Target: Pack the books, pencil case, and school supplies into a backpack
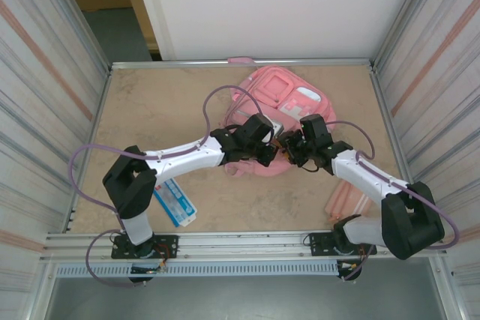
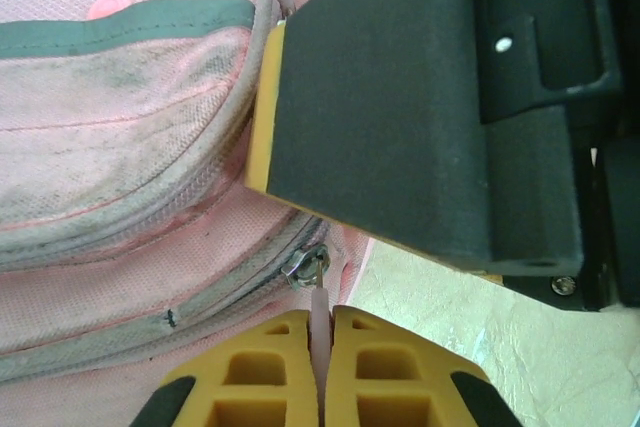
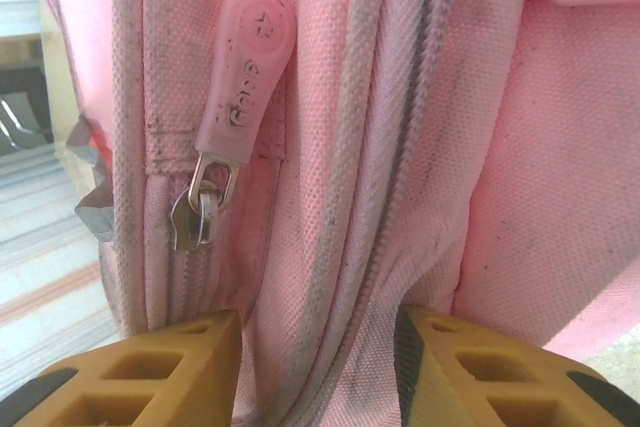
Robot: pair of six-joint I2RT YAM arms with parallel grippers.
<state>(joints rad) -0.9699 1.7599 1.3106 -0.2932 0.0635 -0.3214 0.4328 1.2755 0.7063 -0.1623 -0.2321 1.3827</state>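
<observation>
The pink backpack (image 1: pixel 279 99) lies at the middle back of the table. My left gripper (image 1: pixel 271 155) is at its near edge, shut on a pale pink zipper pull (image 2: pixel 320 299) that hangs from a metal slider (image 2: pixel 307 268). My right gripper (image 1: pixel 295 152) faces it from the right, its jaws open around a fold of the backpack fabric (image 3: pixel 330 277) with a zip line running through it. Another pink zipper pull (image 3: pixel 245 72) hangs to the left of that fold. The light blue pencil case (image 1: pixel 174 201) lies near the left arm's base. A pale pink ribbed book (image 1: pixel 346 201) lies by the right arm's base.
The right gripper's black finger with its yellow pad (image 2: pixel 400 107) hangs close above the left fingers (image 2: pixel 250 372). Metal rails border the table (image 1: pixel 150 110) on all sides. Purple cables loop over both arms.
</observation>
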